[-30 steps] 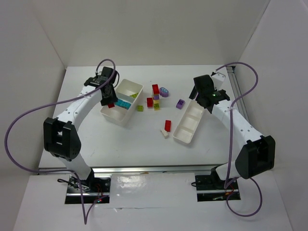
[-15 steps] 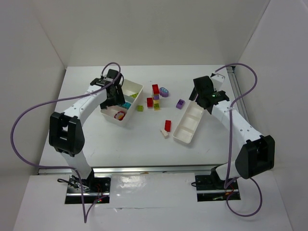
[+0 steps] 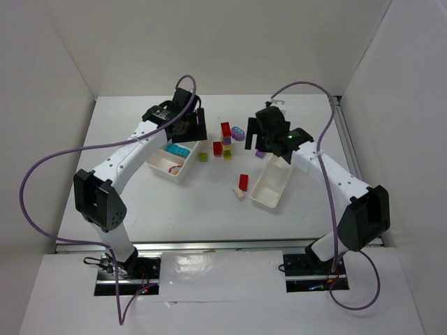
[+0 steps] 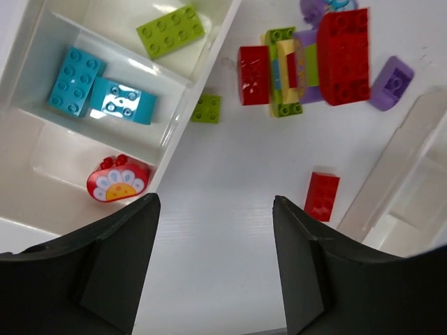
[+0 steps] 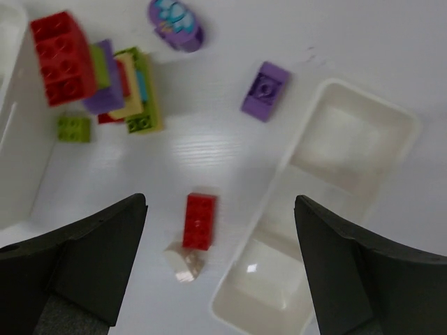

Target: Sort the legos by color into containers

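The longer container (image 4: 178, 105) holds a lime lego (image 4: 170, 31) in its far compartment, two cyan legos (image 4: 75, 71) in the middle one and a red flower-faced piece (image 4: 117, 180) in the near one. My left gripper (image 4: 215, 206) hangs open and empty above the table, just right of that container (image 3: 162, 166). Loose legos lie mid-table: a big red brick (image 5: 61, 57), a mixed stack (image 5: 129, 87), a small lime brick (image 5: 73, 128), a purple brick (image 5: 265, 91) and a red brick (image 5: 199, 220). My right gripper (image 5: 220, 201) is open and empty, high above the purple brick. The smaller container (image 5: 307, 139) has nothing in it.
A purple oval piece (image 5: 174, 23) lies beyond the stack. A small white piece (image 5: 183, 262) touches the red brick's near end. White walls enclose the table on three sides. Both arms reach in over the middle from the near edge.
My left gripper opened and left the red flower-faced piece in the longer container's near compartment, then moved right and farther back. My right arm swung left, from over the smaller container toward the purple brick.
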{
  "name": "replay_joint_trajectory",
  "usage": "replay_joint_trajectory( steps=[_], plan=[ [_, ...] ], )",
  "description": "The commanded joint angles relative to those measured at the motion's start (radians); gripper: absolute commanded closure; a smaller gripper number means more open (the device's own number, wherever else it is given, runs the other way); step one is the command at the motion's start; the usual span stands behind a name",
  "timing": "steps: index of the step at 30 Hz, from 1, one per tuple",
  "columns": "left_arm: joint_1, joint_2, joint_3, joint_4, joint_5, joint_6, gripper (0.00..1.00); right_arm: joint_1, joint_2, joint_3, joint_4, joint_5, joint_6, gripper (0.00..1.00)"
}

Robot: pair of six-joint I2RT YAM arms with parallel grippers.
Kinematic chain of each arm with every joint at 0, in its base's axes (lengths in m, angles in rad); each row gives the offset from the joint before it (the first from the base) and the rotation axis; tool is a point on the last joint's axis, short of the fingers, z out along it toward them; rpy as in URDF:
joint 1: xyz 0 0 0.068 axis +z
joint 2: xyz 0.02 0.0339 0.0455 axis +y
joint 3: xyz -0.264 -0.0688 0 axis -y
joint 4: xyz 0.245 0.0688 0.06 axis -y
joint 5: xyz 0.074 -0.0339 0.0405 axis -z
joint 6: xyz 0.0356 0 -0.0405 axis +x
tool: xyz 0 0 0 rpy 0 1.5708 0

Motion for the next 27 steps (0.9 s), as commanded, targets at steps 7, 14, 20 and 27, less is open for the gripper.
replay_joint_trajectory(
  steps=[7, 14, 20, 27],
  plan=[
    [0.094, -0.094, -0.072, -0.021, -0.062, -0.064, 0.24, 0.135, 0.223, 0.061, -0.018, -0.107, 0.078, 0.1],
    [0.125, -0.129, -0.091, -0.021, -0.102, -0.064, 0.24, 0.135, 0.312, -0.009, 0.037, -0.146, 0.105, 0.1],
    [0.134, -0.138, -0.123, -0.021, -0.093, -0.074, 0.24, 0.135, 0.357, -0.041, 0.048, -0.155, 0.095, 0.13],
    [0.134, -0.147, -0.157, -0.021, -0.065, -0.095, 0.25, 0.126, 0.396, -0.088, 0.079, -0.155, 0.095, 0.23]
  ],
)
